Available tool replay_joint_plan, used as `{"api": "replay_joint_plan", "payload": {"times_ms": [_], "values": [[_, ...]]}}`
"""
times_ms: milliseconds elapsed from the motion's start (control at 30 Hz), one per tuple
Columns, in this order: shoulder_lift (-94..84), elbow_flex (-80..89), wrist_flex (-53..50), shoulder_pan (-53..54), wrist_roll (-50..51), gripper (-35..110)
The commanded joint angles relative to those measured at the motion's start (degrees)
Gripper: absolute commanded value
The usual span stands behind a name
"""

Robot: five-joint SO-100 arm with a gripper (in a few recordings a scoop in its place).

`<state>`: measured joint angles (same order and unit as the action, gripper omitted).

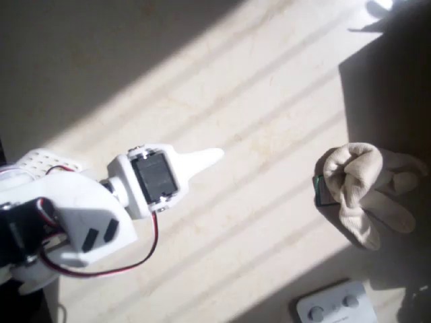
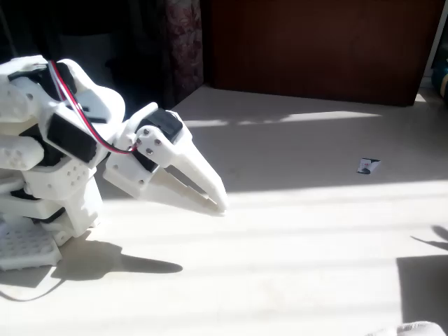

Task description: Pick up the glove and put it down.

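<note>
Reaching hasn't begun: fingers [image 1: 210, 157] look closed to a single point, empty, parked near the middle of the overhead view, well apart from the glove [image 1: 367, 190] bunched at the right edge, partly covering a small green-and-white card [image 1: 322, 191]. Spread the fingers before descending, aim at the thick bunched part, and avoid the card and the white device [image 1: 335, 307] near the bottom edge.
</note>
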<state>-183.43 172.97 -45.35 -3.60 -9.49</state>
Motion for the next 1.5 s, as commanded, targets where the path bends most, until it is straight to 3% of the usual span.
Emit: {"api": "replay_joint_plan", "payload": {"times_ms": [0, 733, 1100, 1467], "values": [[-2.2, 2.2, 0.2, 0.0, -0.3, 0], [-4.6, 4.7, -0.4, -0.1, 0.0, 0], [-4.6, 1.1, -19.2, -0.1, 0.4, 0], [-4.6, 1.0, -20.1, -0.1, -0.1, 0]]}}
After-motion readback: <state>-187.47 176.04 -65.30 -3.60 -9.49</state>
